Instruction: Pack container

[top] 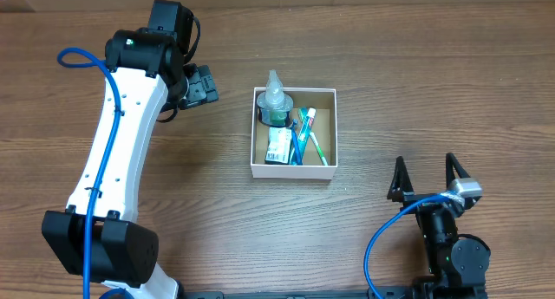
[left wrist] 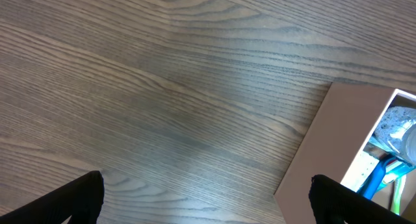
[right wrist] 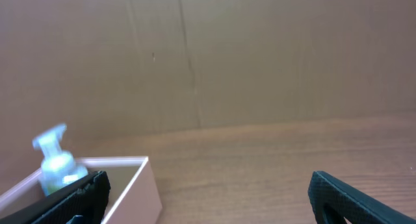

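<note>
The container (top: pixel 256 130) is a square box with white walls and a brown inside, at the table's middle. In it stand a clear pump bottle (top: pixel 276 101), a small carton (top: pixel 277 147) and blue and green toothbrushes (top: pixel 306 136). My left gripper (top: pixel 206 85) is open and empty, to the left of the box and apart from it. Its wrist view shows the box's wall (left wrist: pixel 331 143) at the right, between open fingers (left wrist: pixel 207 195). My right gripper (top: pixel 427 178) is open and empty near the front right. Its view (right wrist: pixel 208 191) shows the box corner (right wrist: pixel 140 178) and bottle (right wrist: pixel 55 160).
A brown cardboard wall (right wrist: pixel 208 55) stands behind the table. Blue cables run along both arms (top: pixel 95 152). The wooden table (top: pixel 434 82) surrounds the box.
</note>
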You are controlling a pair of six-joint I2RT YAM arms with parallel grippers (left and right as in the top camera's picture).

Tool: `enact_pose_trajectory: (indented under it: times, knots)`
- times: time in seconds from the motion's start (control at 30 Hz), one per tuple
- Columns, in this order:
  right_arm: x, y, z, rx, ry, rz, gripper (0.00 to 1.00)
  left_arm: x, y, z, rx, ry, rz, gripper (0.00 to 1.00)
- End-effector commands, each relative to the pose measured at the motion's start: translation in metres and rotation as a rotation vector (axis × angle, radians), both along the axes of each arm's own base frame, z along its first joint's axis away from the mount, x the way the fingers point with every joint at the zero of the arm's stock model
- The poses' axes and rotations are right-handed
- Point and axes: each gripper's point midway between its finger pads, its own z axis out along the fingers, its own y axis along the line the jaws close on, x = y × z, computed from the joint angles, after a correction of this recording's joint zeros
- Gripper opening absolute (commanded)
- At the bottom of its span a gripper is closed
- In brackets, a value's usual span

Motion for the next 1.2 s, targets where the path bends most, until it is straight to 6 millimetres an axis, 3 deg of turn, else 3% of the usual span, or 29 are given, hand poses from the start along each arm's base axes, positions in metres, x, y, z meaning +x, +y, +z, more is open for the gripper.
enact_pose_trajectory:
  times: [0.0, 0.1, 1.07, 1.17]
  knots:
    - [0.000, 0.004, -0.015, -0.092, 0.041, 0.020, 1.00, 0.002, 0.001, 0.013, 0.001, -0.041, -0.005, 1.00]
    - [0.000, 0.005, -0.028, -0.132, 0.090, 0.030, 1.00, 0.002, 0.001, 0.013, 0.001, -0.041, -0.005, 1.00]
    - [0.000, 0.005, -0.028, -0.131, 0.087, 0.028, 1.00, 0.002, 0.001, 0.014, 0.001, -0.043, -0.005, 1.00]
    - [0.000, 0.005, -0.028, -0.131, 0.087, 0.028, 1.00, -0.005, -0.001, 0.036, -0.009, -0.104, -0.013, 1.00]
